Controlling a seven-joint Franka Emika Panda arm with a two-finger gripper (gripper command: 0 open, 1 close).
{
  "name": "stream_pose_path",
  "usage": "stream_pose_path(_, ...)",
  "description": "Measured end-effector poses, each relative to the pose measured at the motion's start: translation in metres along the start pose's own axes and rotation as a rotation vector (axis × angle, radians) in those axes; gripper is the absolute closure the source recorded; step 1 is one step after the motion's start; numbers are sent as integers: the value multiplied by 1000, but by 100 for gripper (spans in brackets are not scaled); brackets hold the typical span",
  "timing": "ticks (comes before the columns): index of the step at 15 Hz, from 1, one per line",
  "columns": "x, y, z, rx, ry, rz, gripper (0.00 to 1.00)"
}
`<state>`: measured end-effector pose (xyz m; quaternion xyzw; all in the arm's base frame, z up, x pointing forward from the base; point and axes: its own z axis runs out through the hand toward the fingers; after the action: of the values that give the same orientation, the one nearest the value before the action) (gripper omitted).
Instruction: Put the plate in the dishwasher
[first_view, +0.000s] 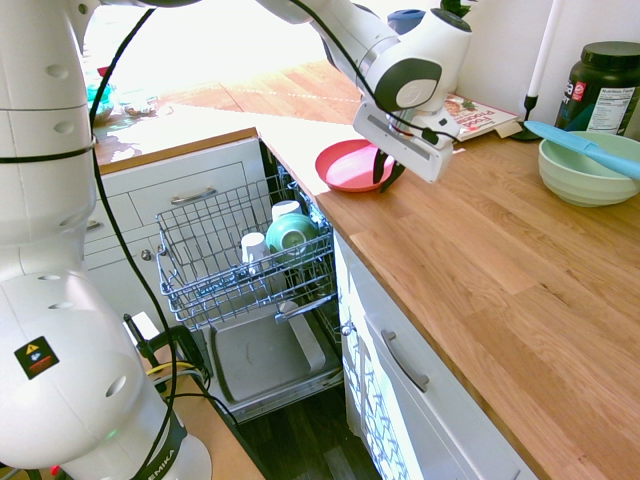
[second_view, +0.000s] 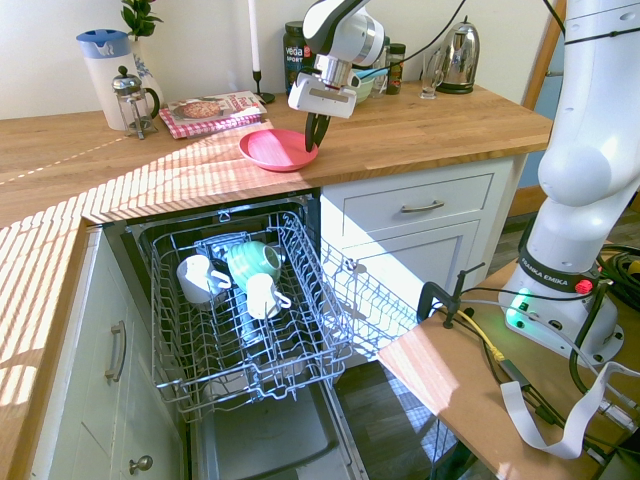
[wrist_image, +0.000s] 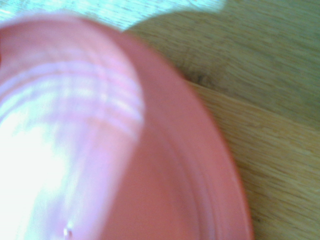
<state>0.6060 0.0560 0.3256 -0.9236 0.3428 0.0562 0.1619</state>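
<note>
The bench (first_view: 500, 290), a wooden worktop over white cabinet fronts, carries the task's object close to the edge above the appliance opening. This placement keeps the path down to the rack short.

The dishwasher (second_view: 240, 300) is seen with its door folded down and its grey wire rack (first_view: 215, 250) drawn fully out, so that the slots are reachable from above. Two white cups (second_view: 200, 280) and a green mug (second_view: 255, 262) are already seated in the rack; free wire slots are visible beside them, which are judged suitable for a plate stood on edge.

The pale green bowl (first_view: 588, 168) with a blue utensil (first_view: 585, 147) laid across it is set well apart at the back of the bench and plays no part in the step.

The plate (first_view: 355, 165), coral pink and shallow, lies flat on the bench just beside the edge. In the wrist view it fills most of the frame, blurred.

The claw (second_view: 317, 132) is angled steeply downward at the plate's rim, on the side facing away from the dishwasher opening. Its dark fingers are drawn close together over the rim; whether the rim is actually pinched cannot be told. The rim is judged to be approached because a flat plate offers no other thin edge to clamp.
</note>
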Motion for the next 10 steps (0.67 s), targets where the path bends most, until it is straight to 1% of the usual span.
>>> stream_pose_path(3,7,0,-12,13,20,7,100)
stream_pose_path(4,11,-2,-22,20,37,3,100)
stream_pose_path(6,6,-14,-62,25,100,-19,100)
stream_pose_path(8,-25,-41,-113,14,174,-72,100)
stream_pose_path(9,-50,-60,-132,-1,207,-108,100)
stream_pose_path(10,-79,-81,-143,-35,243,-150,100)
